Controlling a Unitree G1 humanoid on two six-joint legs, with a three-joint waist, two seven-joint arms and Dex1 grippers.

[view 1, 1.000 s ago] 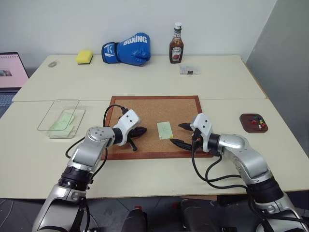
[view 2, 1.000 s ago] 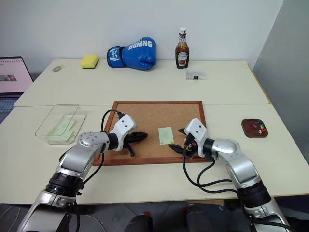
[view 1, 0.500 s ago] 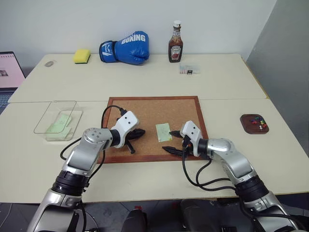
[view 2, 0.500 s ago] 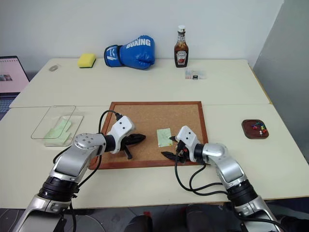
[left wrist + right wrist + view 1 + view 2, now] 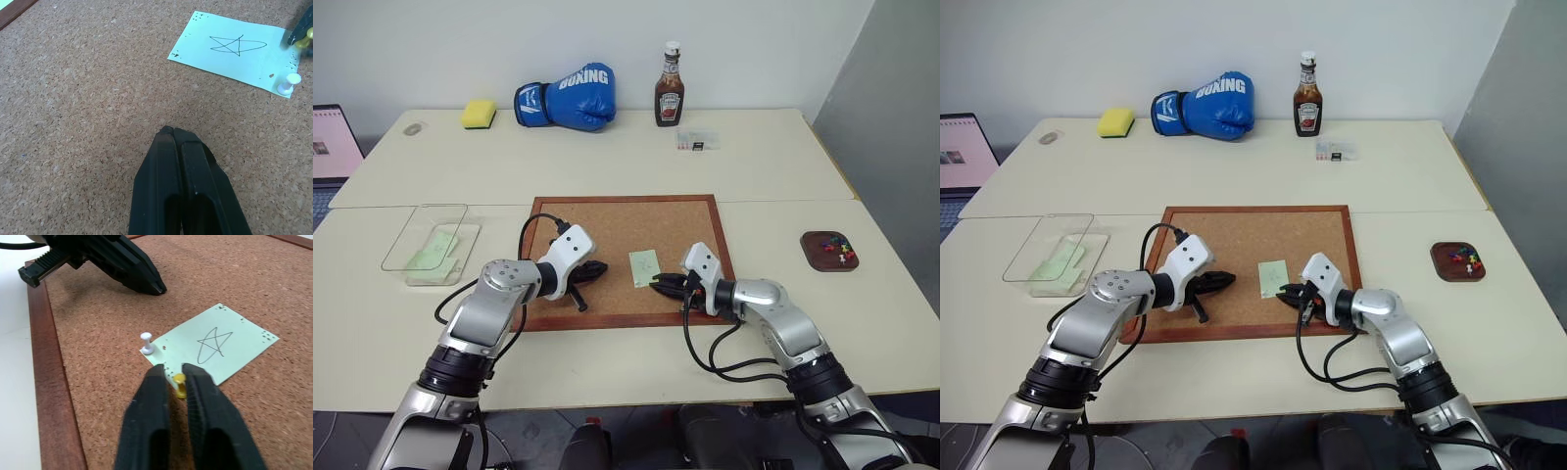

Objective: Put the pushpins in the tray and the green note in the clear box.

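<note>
- Far left, the clear box (image 5: 426, 243) already holds one green slip.
- The left gripper (image 5: 174, 133) hovers pressed shut and empty over the cork board (image 5: 607, 220).
- The green note (image 5: 211, 342) lies mid-board, a white pushpin (image 5: 146, 343) still in it.
- The right gripper (image 5: 175, 376) pinches the yellow pushpin (image 5: 180, 383); a slanted pull could tear the paper or drop the pin.
- The tray (image 5: 828, 249) sits far right.
</note>
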